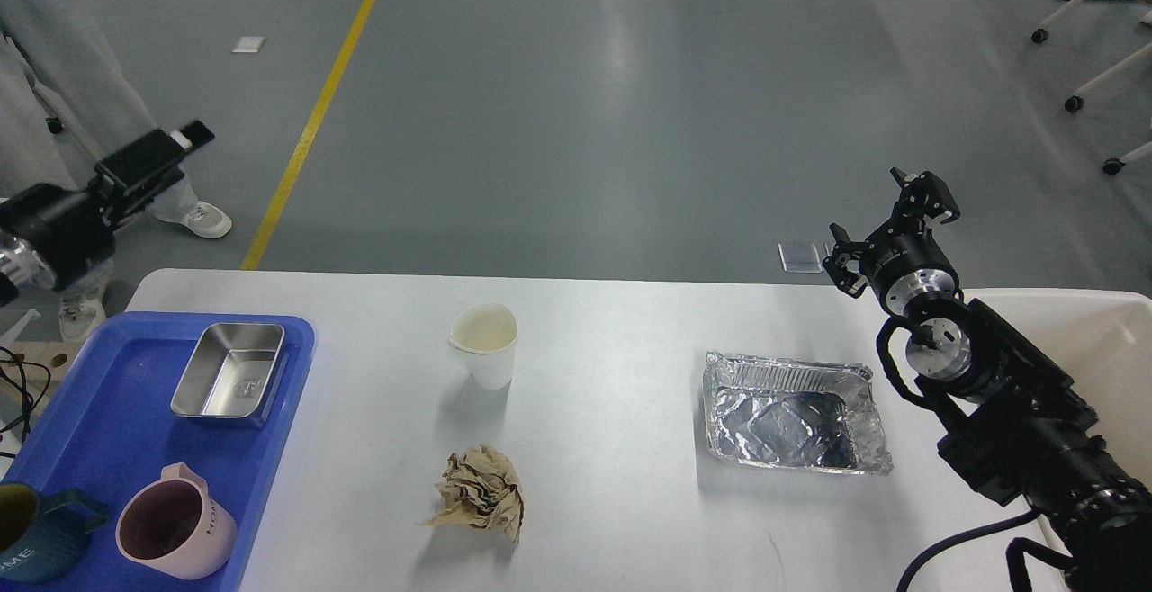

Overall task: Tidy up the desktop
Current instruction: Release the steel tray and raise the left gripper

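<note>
The white desktop (612, 502) fills the lower view. On it stand a dented white paper cup (485, 344), a crumpled ball of brown paper (481, 491) and an empty foil tray (792, 412). My right gripper (886, 223) is open and empty, raised above the table's far right edge, behind the foil tray. My left gripper (175, 144) is raised off the table's far left corner, above the floor; it is seen side-on and dark, so its fingers cannot be told apart.
A blue plastic tray (99, 430) at the left holds a steel box (229, 371), a pink mug (175, 533) and a dark teal mug (31, 542). A white bin (1093, 340) stands at the right edge. A person's legs (72, 79) are at the far left.
</note>
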